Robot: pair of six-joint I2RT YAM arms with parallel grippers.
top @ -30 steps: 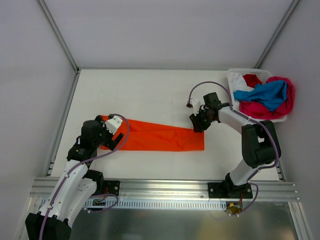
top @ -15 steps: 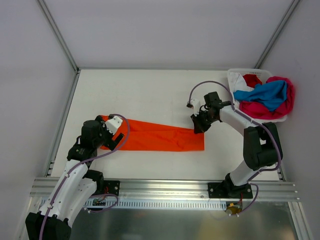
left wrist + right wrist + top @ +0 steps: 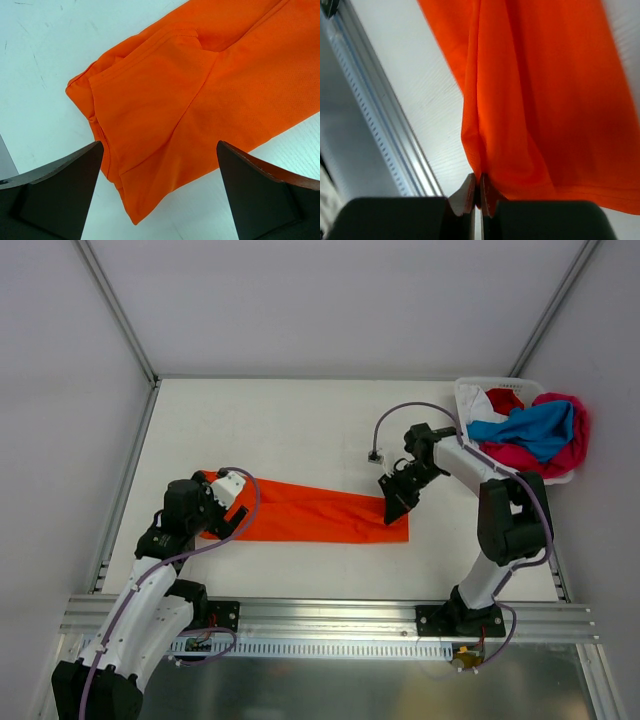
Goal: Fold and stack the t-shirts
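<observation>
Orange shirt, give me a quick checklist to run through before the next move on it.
1. Right gripper pinching the orange shirt at its edge: ok.
2. Pinch catches every layer: cannot tell.
3. Left gripper holding the other end: not ok, open above it.
4. Shirt lying as a flat strip on the table: ok.
5. Other shirts in the basket, apart from it: ok.

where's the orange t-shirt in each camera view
top external: the orange t-shirt lies as a long strip low on the table, running from the left gripper to the right gripper.
left wrist: the orange t-shirt fills the centre and upper right, its folded end below the open left gripper.
right wrist: the orange t-shirt fills the upper right, one edge pinched in the shut right gripper.
shared landmark: the white table under it.
</observation>
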